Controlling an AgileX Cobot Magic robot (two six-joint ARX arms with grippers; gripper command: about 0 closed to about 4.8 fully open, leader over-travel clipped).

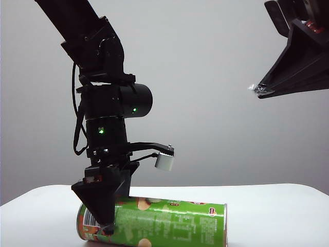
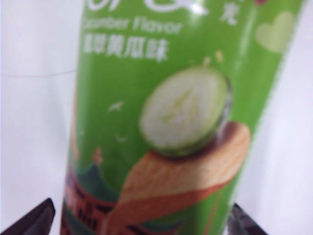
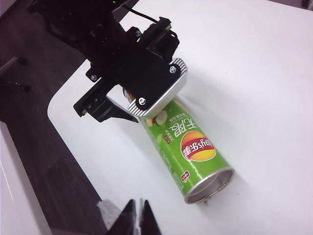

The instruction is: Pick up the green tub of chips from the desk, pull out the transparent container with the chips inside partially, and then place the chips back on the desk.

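Note:
The green tub of chips lies on its side on the white desk. My left gripper has come down over the tub's left, red-orange end. In the left wrist view the tub fills the space between the two dark fingertips, which stand open on either side of it, a gap showing at each side. High at the upper right, away from the tub, my right gripper is shut, with a small shiny scrap at its tip. The right wrist view shows the tub, its metal-rimmed open end, and the right gripper. The transparent container and the chips are hidden.
The desk's rounded corner and front edge lie close to the tub, with dark floor beyond them. A small white box hangs off the left arm above the tub. Bare desk stretches past the tub's open end.

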